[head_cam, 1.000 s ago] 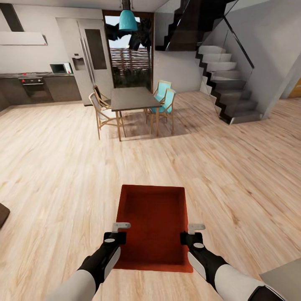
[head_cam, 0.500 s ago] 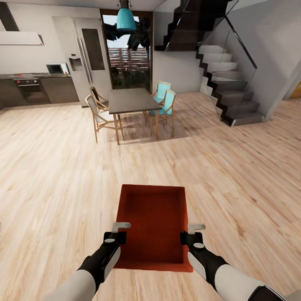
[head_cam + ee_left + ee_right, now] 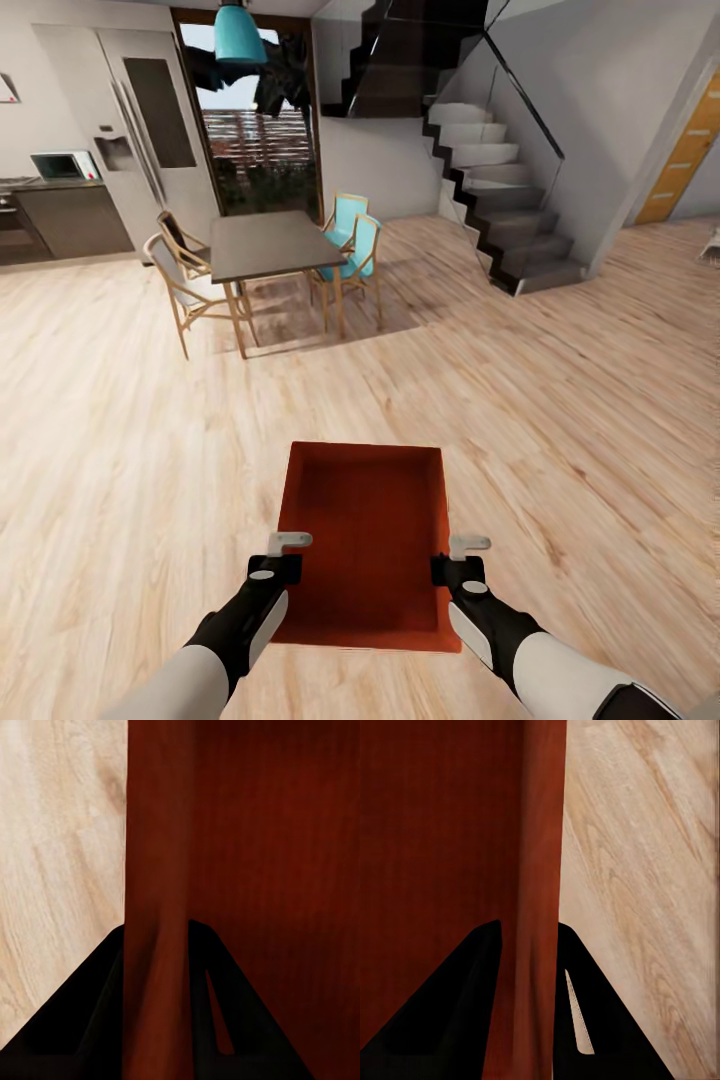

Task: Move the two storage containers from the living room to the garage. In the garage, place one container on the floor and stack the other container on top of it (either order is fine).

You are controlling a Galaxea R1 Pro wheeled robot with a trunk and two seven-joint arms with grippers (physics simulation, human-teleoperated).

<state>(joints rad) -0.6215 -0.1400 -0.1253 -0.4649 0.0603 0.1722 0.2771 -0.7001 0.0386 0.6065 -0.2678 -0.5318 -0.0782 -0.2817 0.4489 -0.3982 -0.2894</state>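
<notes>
I hold one orange-red storage container [image 3: 365, 530] low in front of me over the light wood-plank floor [image 3: 560, 420]. My left gripper [image 3: 285, 555] is shut on its left wall and my right gripper [image 3: 455, 560] is shut on its right wall. In the left wrist view the container wall [image 3: 154, 855] runs between the dark fingers of the left gripper [image 3: 157, 945]. The right wrist view has the other wall [image 3: 540, 832] pinched in the right gripper [image 3: 529, 937]. The tray's inside is empty. The second container and the garage are out of view.
Ahead on the left stands a dark dining table [image 3: 265, 243] with wooden and teal chairs [image 3: 355, 250]. A staircase [image 3: 500, 190] rises at the back right, with an orange door [image 3: 685, 160] beyond it. A fridge [image 3: 150, 130] and kitchen counter [image 3: 60, 215] are at the far left.
The whole picture has slid left, so the camera has turned right; the orange door has come into view. Both grippers keep the same hold on the container.
</notes>
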